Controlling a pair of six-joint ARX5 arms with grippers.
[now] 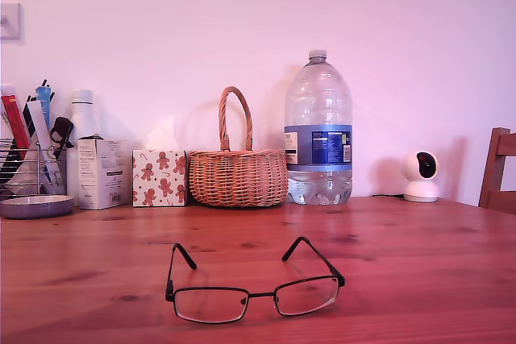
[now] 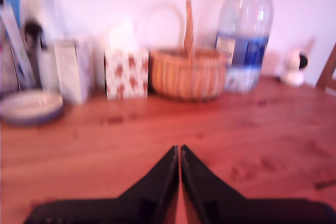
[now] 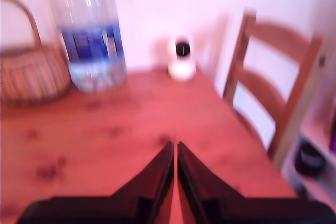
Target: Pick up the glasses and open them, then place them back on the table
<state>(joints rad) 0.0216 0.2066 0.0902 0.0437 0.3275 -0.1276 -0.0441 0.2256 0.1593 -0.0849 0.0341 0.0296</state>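
Note:
The glasses lie on the table near its front edge in the exterior view, thin black frame, lenses toward the camera, both temple arms spread open and pointing back toward the basket. No arm or gripper shows in the exterior view. My first gripper is shut with nothing between its black fingers, hovering over bare wood. My second gripper is also shut and holds nothing, above the table's side near the chair. The glasses appear in neither wrist view.
Along the wall stand a wicker basket, a large water bottle, a gingerbread-print tissue box, a white carton, a utensil rack with a bowl, and a small white camera. A wooden chair stands at the exterior view's right.

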